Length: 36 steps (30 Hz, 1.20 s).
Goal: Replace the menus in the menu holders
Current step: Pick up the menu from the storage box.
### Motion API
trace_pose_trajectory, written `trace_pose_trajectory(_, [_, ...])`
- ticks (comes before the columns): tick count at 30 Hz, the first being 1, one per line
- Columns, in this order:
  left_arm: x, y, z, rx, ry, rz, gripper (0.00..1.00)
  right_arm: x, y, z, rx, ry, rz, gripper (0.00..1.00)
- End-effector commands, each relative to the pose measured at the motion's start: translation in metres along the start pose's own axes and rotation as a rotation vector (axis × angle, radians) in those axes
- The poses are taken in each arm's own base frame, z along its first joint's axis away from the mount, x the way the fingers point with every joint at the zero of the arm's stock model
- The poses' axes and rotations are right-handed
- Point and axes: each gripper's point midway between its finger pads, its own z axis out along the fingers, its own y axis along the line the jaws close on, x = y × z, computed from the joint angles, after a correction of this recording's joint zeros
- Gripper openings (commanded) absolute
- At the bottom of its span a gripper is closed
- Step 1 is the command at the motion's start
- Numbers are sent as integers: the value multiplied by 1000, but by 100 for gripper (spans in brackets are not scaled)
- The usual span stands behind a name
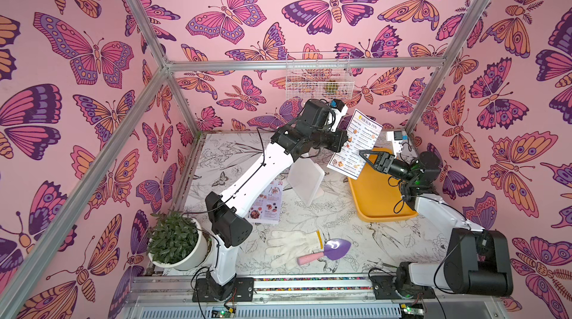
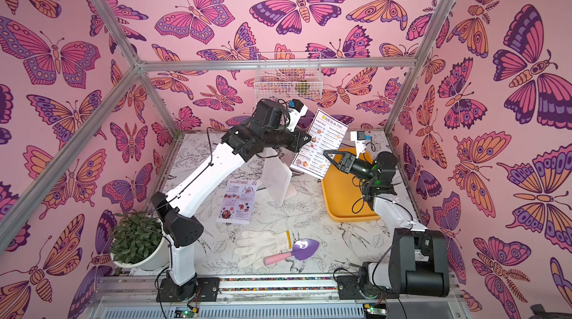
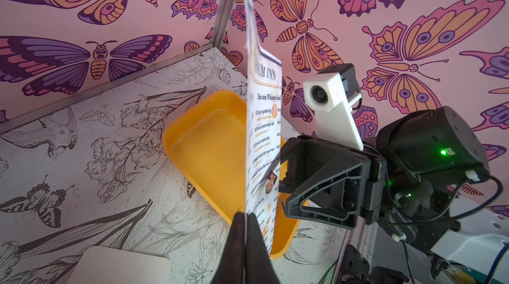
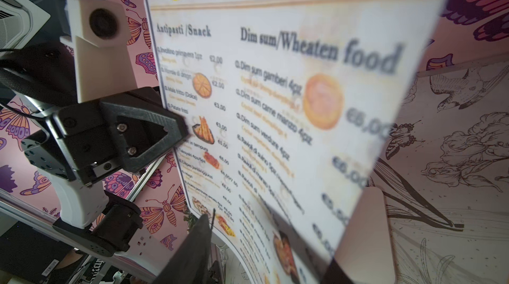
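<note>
You get the Special Menu (image 2: 236, 201) in both top views only: lying flat, well apart from the yellow tray (image 1: 377, 196), with the menu holder (image 1: 305, 178) upright between them. Your right wrist view best reads the Dim Sum Inn menu (image 4: 275, 48): white, two columns, food photos. It's held up over the tray. Left gripper (image 3: 244, 222) is clamped on one edge. Right gripper (image 3: 283, 175) has its jaws apart at the opposite edge, contact unclear.

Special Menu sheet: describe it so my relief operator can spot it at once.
Start at the flower-sketched white tabletop. Between the upright white-framed clear sign stand and the green potted plant, a pale rectangular paper sheet with a red heading and food photos lies flat. Unlike the white Dim Sum Inn sheet held aloft above the yellow plastic tray, it rests loose on the table.
</note>
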Motion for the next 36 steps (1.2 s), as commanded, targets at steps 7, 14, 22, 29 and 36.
trace_pose_trajectory(7, [-5, 9, -6, -27, -38, -2, 1, -5, 13, 0, 9, -9, -25, 23])
trace_pose_trajectory(14, [-2, 15, -4, -43, -43, -9, 2, -10, 16, 0, 19, -22, -18, 9])
trace_pose_trajectory(22, [6, 36, -2, -142, -45, -19, 22, -12, 17, -3, 134, -23, -25, 0])
trace_pose_trajectory(29, [14, 67, -12, -318, -53, -33, 62, -2, 23, 3, 297, 39, -120, 0])
trace_pose_trajectory(36, [54, 141, -72, -696, -15, -89, 76, -7, 35, 8, 485, 75, -244, 0])
